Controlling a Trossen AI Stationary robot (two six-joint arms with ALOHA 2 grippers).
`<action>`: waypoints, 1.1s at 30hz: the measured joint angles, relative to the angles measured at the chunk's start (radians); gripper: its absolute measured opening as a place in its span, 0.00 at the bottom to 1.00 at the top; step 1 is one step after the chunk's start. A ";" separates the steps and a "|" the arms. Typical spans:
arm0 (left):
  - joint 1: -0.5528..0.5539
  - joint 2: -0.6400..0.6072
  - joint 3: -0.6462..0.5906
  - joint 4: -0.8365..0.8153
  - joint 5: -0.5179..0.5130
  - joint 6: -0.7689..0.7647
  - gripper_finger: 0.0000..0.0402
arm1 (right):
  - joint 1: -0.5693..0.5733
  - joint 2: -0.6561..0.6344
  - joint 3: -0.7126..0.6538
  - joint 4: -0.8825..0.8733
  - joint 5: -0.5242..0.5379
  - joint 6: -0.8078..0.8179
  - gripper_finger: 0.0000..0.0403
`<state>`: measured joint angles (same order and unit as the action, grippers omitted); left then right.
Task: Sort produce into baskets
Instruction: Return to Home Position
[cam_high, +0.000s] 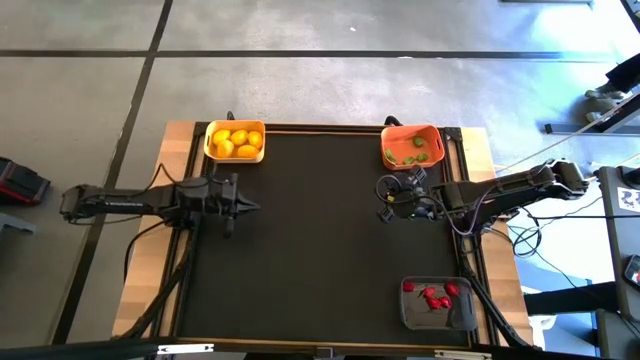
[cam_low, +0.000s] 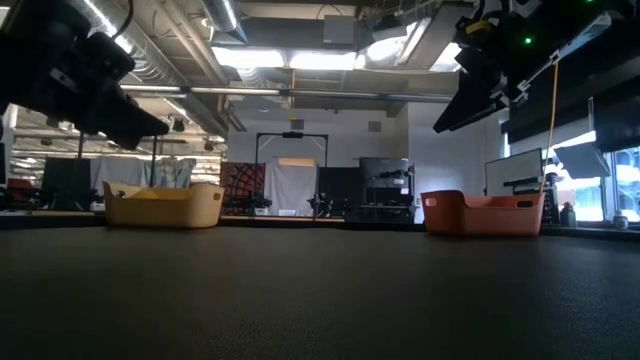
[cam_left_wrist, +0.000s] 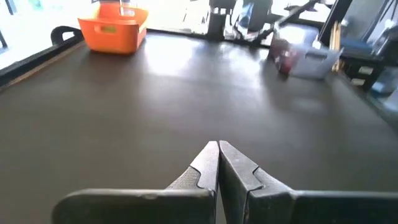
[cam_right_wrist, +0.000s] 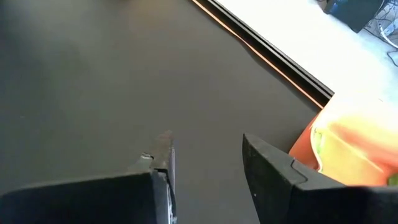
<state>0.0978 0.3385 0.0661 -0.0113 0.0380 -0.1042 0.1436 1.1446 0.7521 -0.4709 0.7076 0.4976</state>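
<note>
From my end both arms are matte black tubes, the left arm (cam_high: 130, 201) with thin white lettering (cam_high: 122, 203) along it, the right arm (cam_high: 520, 183) with a messy cable bundle (cam_high: 465, 228), an orange cable (cam_low: 553, 100) and a tiny green light (cam_low: 527, 41), each ending in wedge-shaped black fingers (cam_left_wrist: 202, 165).

Overhead looks straight down, low looks level across; both share the orange-red basket (cam_low: 483, 216)

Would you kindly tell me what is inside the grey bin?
Small red pieces lie in the grey bin, seen from above. No yellow or green ones show there; anything beneath the red ones is hidden.
</note>
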 joint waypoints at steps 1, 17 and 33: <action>0.000 -0.021 -0.007 0.002 0.000 -0.004 0.00 | 0.000 0.000 0.000 0.000 0.004 0.000 0.32; 0.000 -0.262 -0.058 0.028 -0.006 -0.013 0.01 | 0.000 0.000 -0.042 0.066 0.011 -0.005 0.32; 0.000 -0.283 -0.057 0.024 -0.013 0.006 0.03 | 0.000 -0.090 -0.176 0.136 -0.183 -0.165 0.04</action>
<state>0.0978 0.0551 0.0086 0.0124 0.0254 -0.0978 0.1436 1.0548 0.5760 -0.3351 0.5246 0.3324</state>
